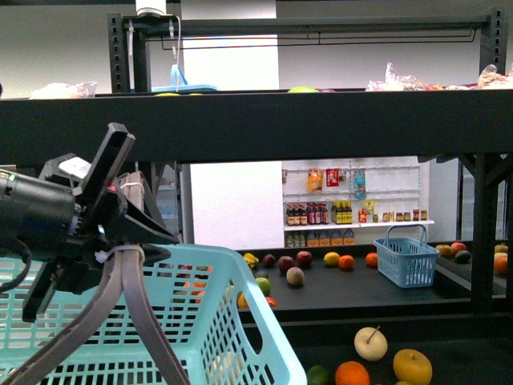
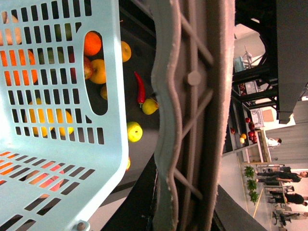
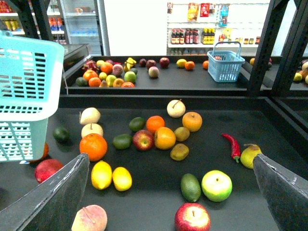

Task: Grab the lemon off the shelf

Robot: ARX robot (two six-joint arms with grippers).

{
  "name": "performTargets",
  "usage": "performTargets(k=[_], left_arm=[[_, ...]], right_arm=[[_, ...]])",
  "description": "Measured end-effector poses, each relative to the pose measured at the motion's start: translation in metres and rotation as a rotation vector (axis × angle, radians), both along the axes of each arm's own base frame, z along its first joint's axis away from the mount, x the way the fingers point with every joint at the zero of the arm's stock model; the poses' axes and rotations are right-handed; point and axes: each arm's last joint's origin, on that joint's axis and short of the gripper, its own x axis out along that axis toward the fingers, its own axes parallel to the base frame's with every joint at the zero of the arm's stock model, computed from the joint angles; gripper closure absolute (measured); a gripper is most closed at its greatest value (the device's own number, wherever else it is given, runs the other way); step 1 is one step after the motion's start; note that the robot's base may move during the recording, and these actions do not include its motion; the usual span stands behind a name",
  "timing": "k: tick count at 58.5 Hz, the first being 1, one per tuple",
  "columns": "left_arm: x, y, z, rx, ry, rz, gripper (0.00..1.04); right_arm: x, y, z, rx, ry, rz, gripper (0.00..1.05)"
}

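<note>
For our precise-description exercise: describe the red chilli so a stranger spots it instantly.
On the black shelf, find the wide tier strewn with fruit. The chilli lies beside a yellow-green stemmed fruit. It alone is long, thin and red among rounded fruits.

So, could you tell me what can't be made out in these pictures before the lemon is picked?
- Front view: the basket covers the shelf's lower left, and the lemon does not show; only the right wrist view has it.
- Left wrist view: the handle fills the middle; yellow fruit behind the basket wall is unidentifiable.
- Right wrist view: the bottom edge cuts off an apple.
- Far bottles: labels too small.
</note>
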Motion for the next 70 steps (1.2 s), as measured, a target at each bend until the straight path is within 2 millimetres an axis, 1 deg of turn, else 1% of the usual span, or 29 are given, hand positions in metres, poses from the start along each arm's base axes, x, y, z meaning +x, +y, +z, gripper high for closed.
performTargets(k=[11,28,30,33,35,39,44,46,47,49,50,52,55,57,58,60,61,62,63,65,66,68,70], left_arm=[[0.003,-0.018,-0.009,0.014,0.014,-0.01,0.91],[0.011,-0.042,-0.014,0.028,0.012,-0.027,0.91],[0.012,-0.044,-0.014,0.03,0.01,-0.026,0.91],[0.013,-0.045,-0.015,0.031,0.012,-0.028,0.91],[0.013,-0.045,-0.015,0.032,0.012,-0.024,0.91],[0.013,-0.045,-0.015,0.032,0.013,-0.023,0.91],[0.013,-0.045,-0.015,0.034,0.013,-0.021,0.91],[0.013,-0.045,-0.015,0.035,0.013,-0.017,0.91],[0.013,-0.045,-0.015,0.035,0.013,-0.017,0.91],[0.013,-0.045,-0.015,0.036,0.013,-0.014,0.91],[0.013,-0.044,-0.015,0.036,0.013,-0.013,0.91],[0.013,-0.044,-0.015,0.038,0.011,-0.011,0.91],[0.013,-0.044,-0.015,0.038,0.011,-0.01,0.91],[0.013,-0.044,-0.015,0.038,0.011,-0.01,0.91],[0.013,-0.044,-0.015,0.037,0.011,-0.01,0.91],[0.013,-0.044,-0.015,0.036,0.012,-0.013,0.91],[0.013,-0.045,-0.015,0.036,0.012,-0.014,0.91],[0.013,-0.045,-0.015,0.034,0.012,-0.018,0.91],[0.013,-0.045,-0.015,0.034,0.011,-0.017,0.91],[0.013,-0.045,-0.015,0.035,0.012,-0.017,0.91],[0.013,-0.045,-0.015,0.035,0.012,-0.017,0.91],[0.013,-0.045,-0.015,0.035,0.012,-0.016,0.91],[0.013,-0.045,-0.015,0.035,0.012,-0.016,0.91]], right_arm=[[0.0,0.0,0.0,0.0,0.0,0.0,0.02],[0.0,0.0,0.0,0.0,0.0,0.0,0.02],[0.0,0.0,-0.001,0.003,0.027,-0.023,0.02],[0.002,-0.002,-0.002,0.017,0.13,-0.075,0.02],[0.006,-0.004,-0.001,0.032,0.203,-0.089,0.02],[0.017,-0.01,0.005,0.065,0.269,-0.072,0.02],[0.039,-0.023,0.02,0.106,0.305,-0.039,0.02],[0.054,-0.031,0.028,0.128,0.321,-0.011,0.02],[0.058,-0.033,0.03,0.132,0.325,-0.005,0.02],[0.076,-0.041,0.034,0.141,0.343,0.022,0.02],[0.08,-0.043,0.035,0.139,0.348,0.027,0.02],[0.1,-0.049,0.036,0.135,0.365,0.048,0.02],[0.122,-0.055,0.032,0.137,0.405,0.076,0.02],[0.142,-0.061,0.025,0.149,0.452,0.102,0.02],[0.148,-0.062,0.023,0.152,0.465,0.103,0.02],[0.169,-0.067,0.009,0.168,0.537,0.105,0.02],[0.175,-0.068,0.004,0.173,0.557,0.108,0.02],[0.184,-0.07,-0.003,0.18,0.589,0.112,0.02],[0.189,-0.07,-0.007,0.18,0.604,0.115,0.02],[0.207,-0.071,-0.024,0.19,0.668,0.12,0.02],[0.212,-0.071,-0.027,0.192,0.682,0.122,0.02],[0.229,-0.069,-0.042,0.193,0.733,0.121,0.02],[0.241,-0.067,-0.053,0.19,0.768,0.117,0.02]])
